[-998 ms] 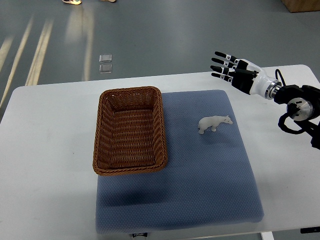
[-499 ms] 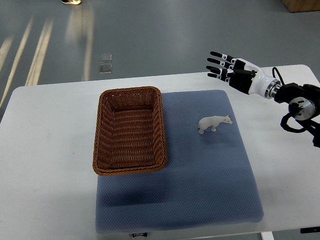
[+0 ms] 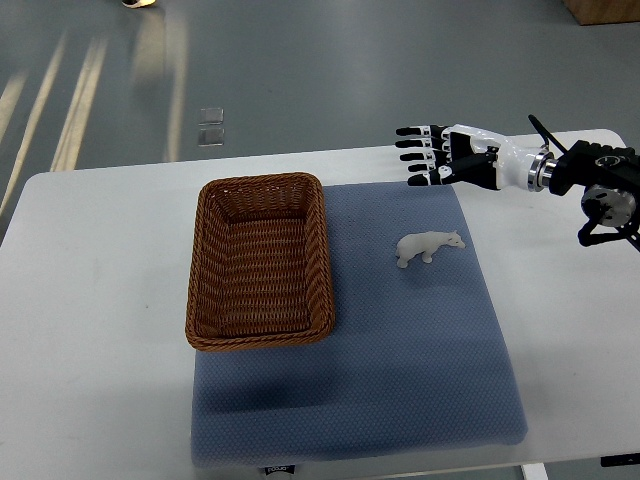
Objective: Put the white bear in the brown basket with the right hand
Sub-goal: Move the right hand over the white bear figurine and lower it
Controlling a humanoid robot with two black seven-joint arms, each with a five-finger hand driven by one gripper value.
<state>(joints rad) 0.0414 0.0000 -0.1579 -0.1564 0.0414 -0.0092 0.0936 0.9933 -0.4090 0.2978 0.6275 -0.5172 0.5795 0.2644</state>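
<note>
A small white bear (image 3: 429,246) stands on the blue mat (image 3: 400,370), right of centre, its head toward the right. The brown wicker basket (image 3: 206,300) sits on the mat's left part and holds nothing. My right hand (image 3: 425,156) reaches in from the right edge and hovers over the mat's far edge, above and beyond the bear. Its black and white fingers (image 3: 412,144) are spread straight toward the left and hold nothing. No left arm shows.
The mat lies on a white table (image 3: 90,300). Grey floor stretches beyond the table's far edge, with a small clear square (image 3: 210,126) lying on it. A wooden box corner (image 3: 605,10) shows at the top right.
My right hand has moved left and slightly toward the bear, turning its spread fingers to point more squarely left. Bear and basket have not moved.
</note>
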